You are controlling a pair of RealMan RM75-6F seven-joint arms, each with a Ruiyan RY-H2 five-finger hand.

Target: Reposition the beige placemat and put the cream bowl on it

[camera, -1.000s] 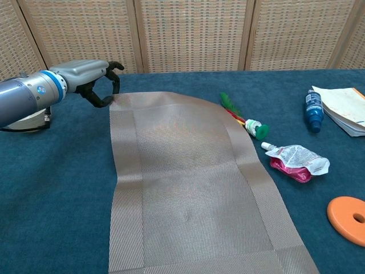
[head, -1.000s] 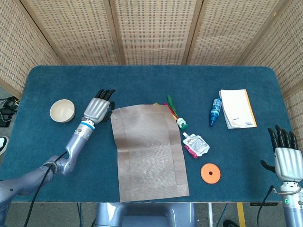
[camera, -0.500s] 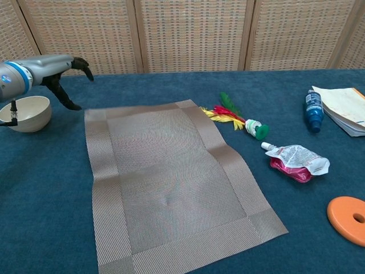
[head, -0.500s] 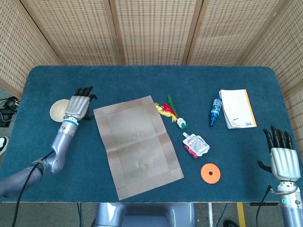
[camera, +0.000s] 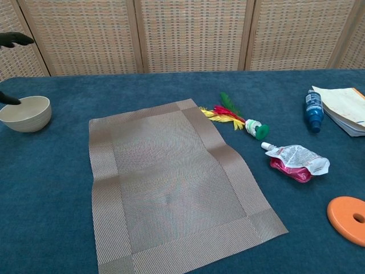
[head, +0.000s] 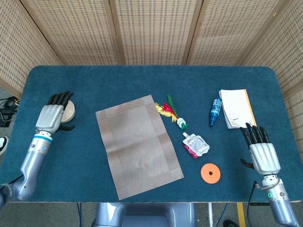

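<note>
on the blue table (head: 142, 80), the left hand (head: 51, 116) hovers fingers-spread over the cream bowl (camera: 25, 113) beside the beige placemat (head: 138, 144); right hand (head: 262, 152) likewise spread, holding nothing.

beige woven placemat (head: 137, 145), cream bowl (camera: 25, 113), orange disc (head: 210, 173)

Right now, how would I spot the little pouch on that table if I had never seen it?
Start at the big beige placemat in the middle of the blue table. Just off its right edge, between the feathered toy and the orange disc, lies the pouch. It alone is crinkled, silvery white with a pink underside and a small white spout.
</note>
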